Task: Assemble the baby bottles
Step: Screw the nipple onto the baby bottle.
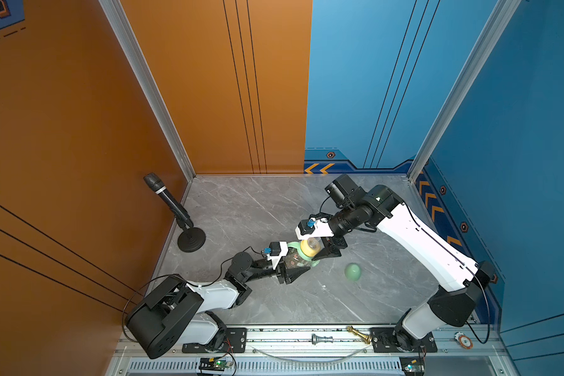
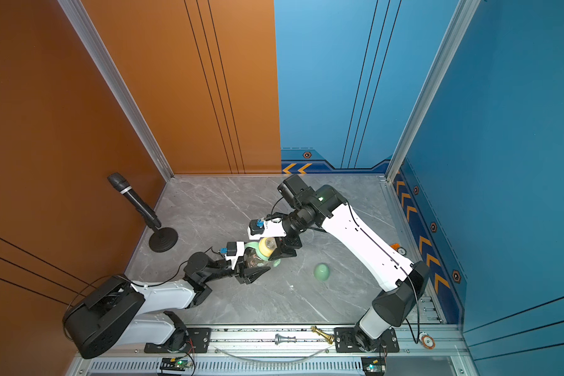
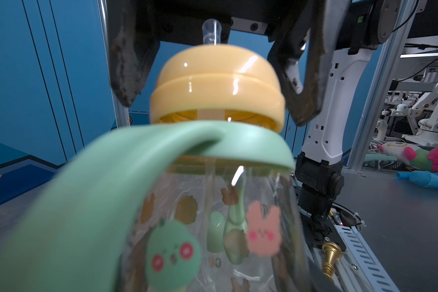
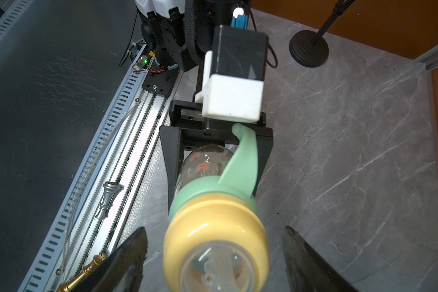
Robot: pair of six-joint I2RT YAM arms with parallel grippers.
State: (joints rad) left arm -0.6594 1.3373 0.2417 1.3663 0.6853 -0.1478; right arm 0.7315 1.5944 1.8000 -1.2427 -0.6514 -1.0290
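Clear plastic bottle (image 4: 205,164), likely light, stiff and slick. The left gripper (image 4: 215,177) is clamped on its body, tilted over the marble table (image 1: 241,211). The right gripper (image 4: 215,228) straddles the yellow collar (image 3: 216,88), spread, not touching. Best purchase looks to be the collar's stepped side. The mint dome cap (image 1: 353,271) lies nearby.

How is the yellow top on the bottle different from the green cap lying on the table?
The yellow top is pale yellow; the green cap is mint green. The yellow top sits on the bottle, which the left gripper holds; the green cap lies alone on the table. The yellow top has a clear straw poking out; the green cap is a plain dome. Both are round.
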